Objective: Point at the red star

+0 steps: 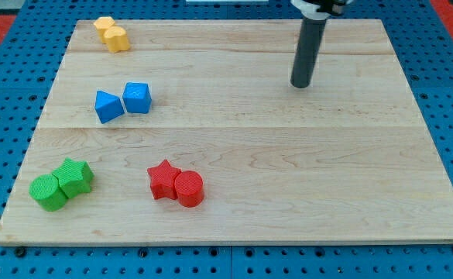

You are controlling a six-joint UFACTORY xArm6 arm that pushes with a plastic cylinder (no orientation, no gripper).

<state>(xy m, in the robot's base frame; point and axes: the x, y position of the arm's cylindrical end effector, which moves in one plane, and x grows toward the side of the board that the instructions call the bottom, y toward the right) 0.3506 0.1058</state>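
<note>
Taking the red star-shaped block (pixel 163 179) as the landmark: it lies near the view's bottom edge of the pale wooden worktop (pixel 288 170), a little left of centre, and a red cylinder block (pixel 188 188) touches it on the view's right. Well apart to its left, at about the same depth, two green blocks sit pressed together, a rounded one (pixel 49 191) in front and a faceted one (pixel 74 176) just behind it. Farther back and to the star's upper left are a blue wedge-like block (pixel 108 106) and a blue cube (pixel 137 97), touching or nearly so. Farther still, near the worktop's top left corner, two yellow blocks (pixel 112 34) lie against each other; their shapes are hard to make out. My tip (pixel 300 84), the lower end of the dark rod, stands far from the star, toward the view's upper right, with bare wood between them and no block close by. There is no pincer on this arm, so nothing can be said of one being open or closed. Judging by this, the pointing is barely begun: the tip must cross toward the view's lower left and stop just beside the star.
</note>
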